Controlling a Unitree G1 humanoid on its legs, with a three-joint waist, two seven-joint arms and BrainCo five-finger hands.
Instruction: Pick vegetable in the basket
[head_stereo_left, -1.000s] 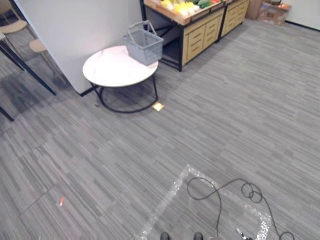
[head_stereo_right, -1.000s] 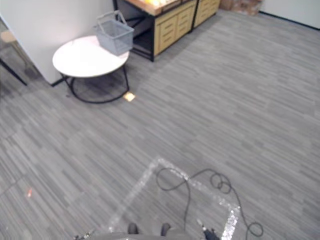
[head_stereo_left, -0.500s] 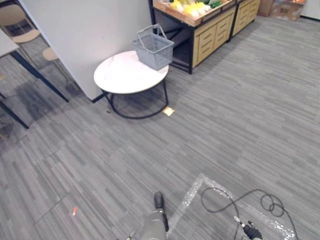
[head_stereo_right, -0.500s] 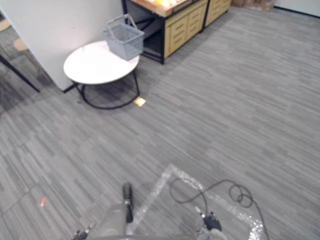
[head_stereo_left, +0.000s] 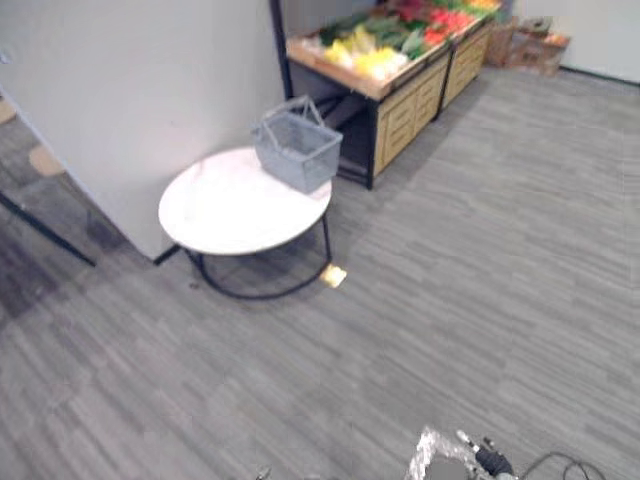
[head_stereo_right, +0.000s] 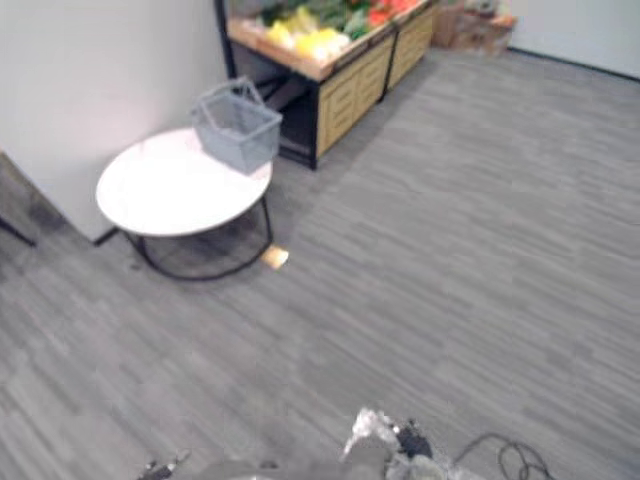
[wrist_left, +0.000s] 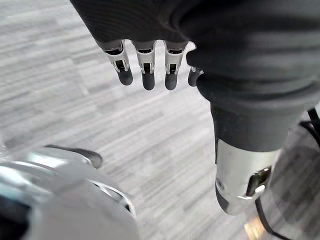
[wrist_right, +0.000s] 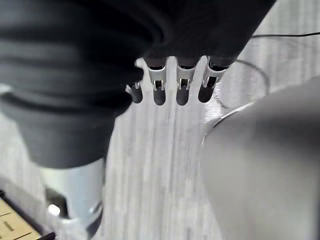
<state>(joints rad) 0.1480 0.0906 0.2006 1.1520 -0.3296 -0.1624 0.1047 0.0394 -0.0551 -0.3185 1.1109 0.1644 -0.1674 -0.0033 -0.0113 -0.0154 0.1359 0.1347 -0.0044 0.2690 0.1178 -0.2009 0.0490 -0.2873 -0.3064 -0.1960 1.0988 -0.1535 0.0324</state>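
Floor (head_stereo_left: 480, 250): grey carpet tile with a fine striped grain, laid in blocks, evenly lit. Pale plain wall (head_stereo_left: 130, 80) at left, ending in a corner. Round white desk (head_stereo_left: 225, 210) on a black ring-and-leg frame (head_stereo_left: 262, 293) stands just beside that corner. A small tan square plate (head_stereo_left: 333, 275) is set in the floor by the frame. Behind the desk is a wooden cabinet (head_stereo_left: 405, 112) with drawer fronts and a dark post, a second unit (head_stereo_left: 463, 70) next to it. Cardboard boxes (head_stereo_left: 530, 45) sit against the far light wall (head_stereo_left: 610, 30).

Grey basket (head_stereo_left: 297, 152), white table (head_stereo_left: 225, 205), grey streaked carpet (head_stereo_left: 480, 260) — yellow, green, red vegetables (head_stereo_left: 385, 40).
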